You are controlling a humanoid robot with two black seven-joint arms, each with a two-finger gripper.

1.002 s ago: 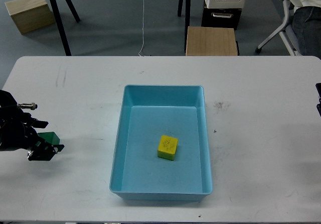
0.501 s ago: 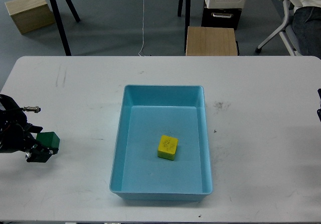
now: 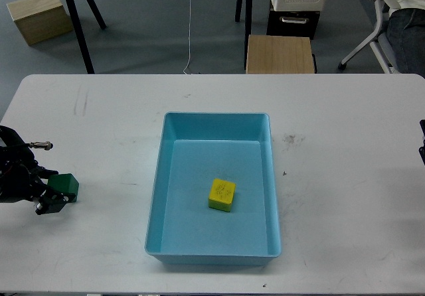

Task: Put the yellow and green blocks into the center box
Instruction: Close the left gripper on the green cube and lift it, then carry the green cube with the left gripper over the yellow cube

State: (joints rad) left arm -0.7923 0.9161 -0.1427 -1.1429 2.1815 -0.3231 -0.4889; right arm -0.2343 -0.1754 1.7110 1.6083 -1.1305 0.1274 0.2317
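The green block (image 3: 65, 186) sits on the white table (image 3: 99, 110) at the far left. My left gripper (image 3: 50, 201) is right at the block's lower-left side, touching or nearly touching it. It is dark, and its fingers cannot be told apart. The yellow block (image 3: 222, 194) lies inside the light blue box (image 3: 216, 117) at the table's centre, near the box's middle. Only a dark sliver of my right arm (image 3: 422, 143) shows at the right edge, far from both blocks.
Beyond the table's far edge stand a wooden stool (image 3: 279, 54), black stand legs (image 3: 83, 17), a wooden crate (image 3: 38, 16) and an office chair (image 3: 385, 17). The box's walls rise above the table between the two arms.
My left gripper has drawn back to the left and down. Its fingers no longer reach past the green block, which now shows whole and has barely moved. The right arm's sliver has shrunk.
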